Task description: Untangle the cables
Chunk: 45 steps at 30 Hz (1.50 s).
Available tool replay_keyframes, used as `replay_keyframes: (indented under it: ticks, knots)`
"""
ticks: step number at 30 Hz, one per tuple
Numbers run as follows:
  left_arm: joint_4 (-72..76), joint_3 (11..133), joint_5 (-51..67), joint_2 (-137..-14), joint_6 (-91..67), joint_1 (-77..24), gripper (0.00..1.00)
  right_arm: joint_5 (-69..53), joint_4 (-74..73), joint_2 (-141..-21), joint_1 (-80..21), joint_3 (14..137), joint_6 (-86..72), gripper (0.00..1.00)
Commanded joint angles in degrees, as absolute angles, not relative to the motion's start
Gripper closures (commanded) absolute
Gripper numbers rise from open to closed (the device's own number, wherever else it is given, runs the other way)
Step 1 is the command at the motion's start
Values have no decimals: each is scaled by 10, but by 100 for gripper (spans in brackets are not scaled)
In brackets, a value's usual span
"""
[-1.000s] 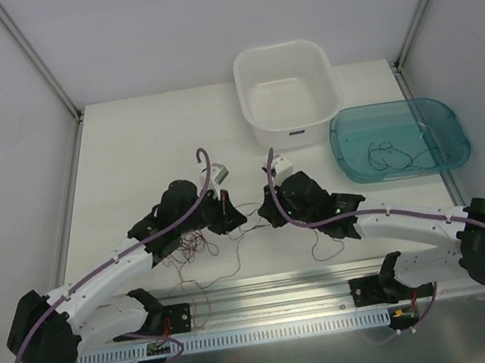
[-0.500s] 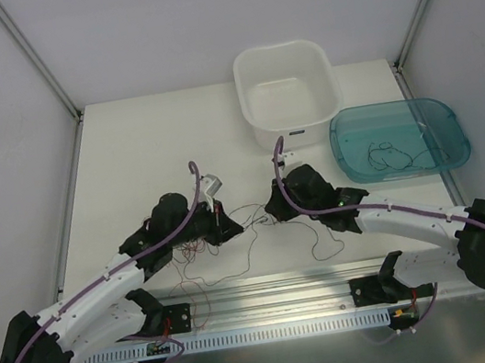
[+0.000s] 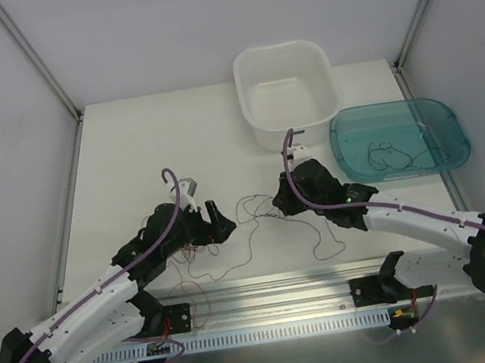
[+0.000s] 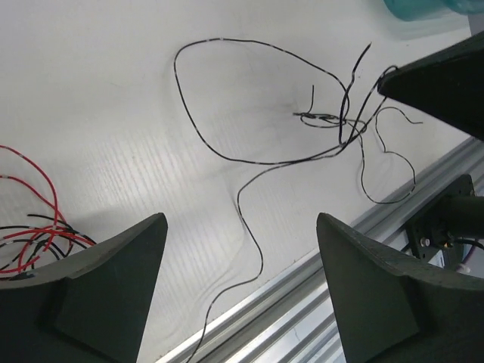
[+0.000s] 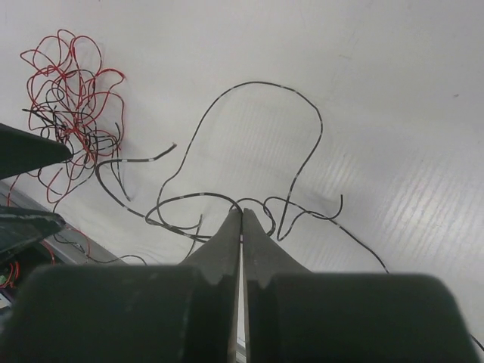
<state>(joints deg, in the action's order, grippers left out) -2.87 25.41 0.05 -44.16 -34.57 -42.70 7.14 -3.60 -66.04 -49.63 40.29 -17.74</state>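
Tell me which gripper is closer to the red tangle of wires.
Left. The left gripper is open right beside the red tangle. The right gripper sits farther off to its right, shut on a black wire.

Thin curly wire cables (image 5: 69,89) were red and black. A square plastic tub (image 3: 279,47) was white, a shallow tray (image 3: 431,126) translucent teal.

We see our left claw (image 3: 219,221) and right claw (image 3: 281,204) low over the worktop (image 3: 152,141) towards its near edge, thin cables (image 3: 247,209) strung between them. A white tub (image 3: 292,128) sits at the far edge, a teal tray (image 3: 432,120) by the right edge.
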Motion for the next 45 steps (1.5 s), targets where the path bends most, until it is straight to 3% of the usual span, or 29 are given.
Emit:
replay_keyframes:
  ticks: [1,4,9,16,25,29,32,33,34,37,45]
  knots:
    - [-25,290,73,-456,-350,-428,19,105,-68,-644,-497,448,-181,99]
    - [17,287,144,-467,-338,-433,20,116,-92,-646,-499,462,-192,99]
    - [89,267,135,-501,-331,-470,23,123,-113,-642,-512,489,-205,99]
    - [261,218,30,-584,-350,-519,24,130,-115,-633,-528,497,-236,99]
    - [355,216,-102,-649,-338,-549,29,114,-89,-621,-544,501,-263,99]
    - [377,214,-108,-663,-343,-551,40,112,-87,-620,-546,502,-264,99]
    - [387,209,-88,-662,-345,-552,55,118,-91,-616,-545,497,-261,99]
    - [387,207,-84,-658,-345,-552,61,119,-91,-615,-546,492,-258,99]
    - [386,206,-81,-647,-345,-552,78,122,-94,-614,-546,490,-253,99]
    - [361,201,-69,-607,-343,-552,100,148,-112,-615,-544,483,-236,99]
    - [150,243,-84,-461,-365,-551,100,187,-151,-608,-512,451,-193,99]
